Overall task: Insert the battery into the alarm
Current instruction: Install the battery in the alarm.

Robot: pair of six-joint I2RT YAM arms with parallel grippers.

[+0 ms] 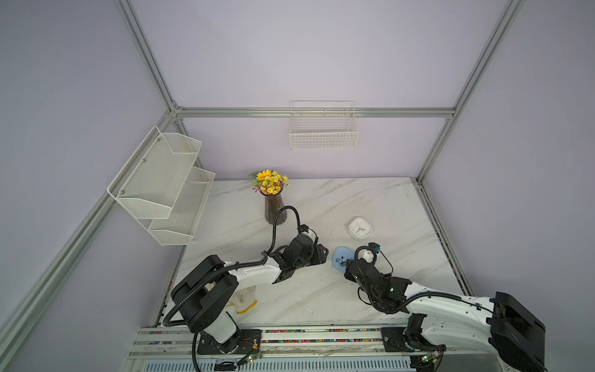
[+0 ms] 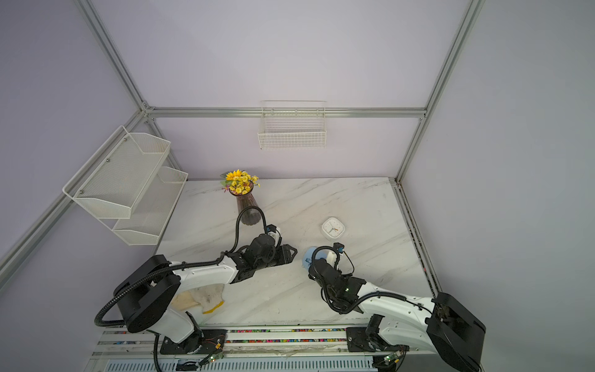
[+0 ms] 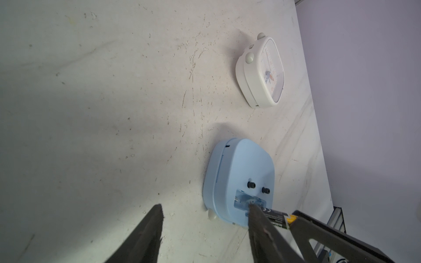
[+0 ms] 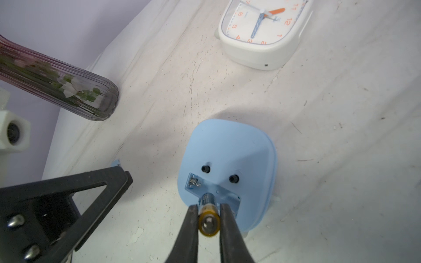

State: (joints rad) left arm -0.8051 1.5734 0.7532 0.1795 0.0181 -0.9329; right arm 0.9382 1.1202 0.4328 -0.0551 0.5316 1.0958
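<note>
Battery, gold-capped and cylindrical (image 4: 208, 222), sits pinched in our right tool (image 4: 209, 206), nose angled into the open bay (image 4: 214, 189) of the face-down pale-blue plastic alarm (image 4: 230, 148); our left tool (image 3: 205, 206) hangs spread nearby.

A black-and-gold cylindrical battery (image 4: 209, 222) sits pinched between the tips of the right pincer (image 4: 209, 205), tilted, with its forward end dipping into the open battery bay (image 4: 214, 191) just ahead of those tips. The pale blue rounded-square plastic alarm clock (image 4: 230, 148) lies face down directly beyond the pincer, back upward. Two small black knobs (image 4: 205, 168) stand just past the bay, and a spring contact (image 4: 194, 182) shows at its free end.
</note>
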